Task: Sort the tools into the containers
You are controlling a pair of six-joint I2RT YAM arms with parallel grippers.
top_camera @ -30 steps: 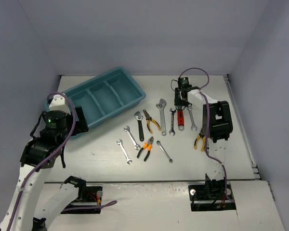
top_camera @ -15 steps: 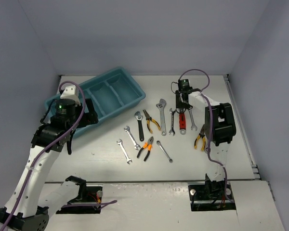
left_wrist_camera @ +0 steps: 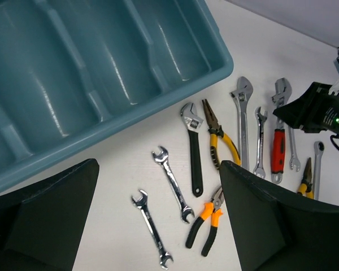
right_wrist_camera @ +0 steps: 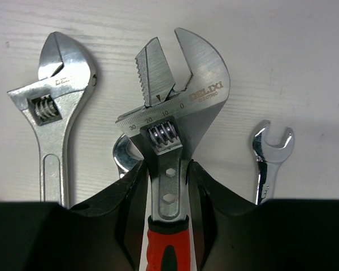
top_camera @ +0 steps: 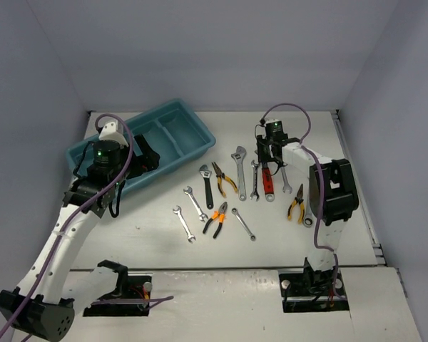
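Observation:
The teal tray (top_camera: pixel 194 148) with four compartments lies at the back left, and no tool shows in it. The tools lie in a loose row to its right. My right gripper (top_camera: pixel 270 152) is shut on the shank of the red-handled adjustable wrench (top_camera: pixel 268 179), which is held just off the table; in the right wrist view the fingers (right_wrist_camera: pixel 130 192) flank the shank of the wrench (right_wrist_camera: pixel 175 101). My left gripper (top_camera: pixel 148 155) is open and empty above the tray's near rim. Its view shows the tray (left_wrist_camera: pixel 158 110), two silver wrenches (left_wrist_camera: pixel 172 183), the black-handled wrench (left_wrist_camera: pixel 195 158) and the orange pliers (left_wrist_camera: pixel 206 223).
A big silver adjustable wrench (top_camera: pixel 240 169), yellow-handled pliers (top_camera: pixel 225 178), a silver wrench (top_camera: pixel 255 179) and another (top_camera: pixel 284 177) lie beside the red one. Pliers (top_camera: pixel 295 205) lie by the right arm. A small wrench (top_camera: pixel 243 223) lies near the front. Walls close the table.
My left arm has swung back and to the right, over the tray's near rim towards the tools. My right gripper has lifted the red-handled wrench slightly.

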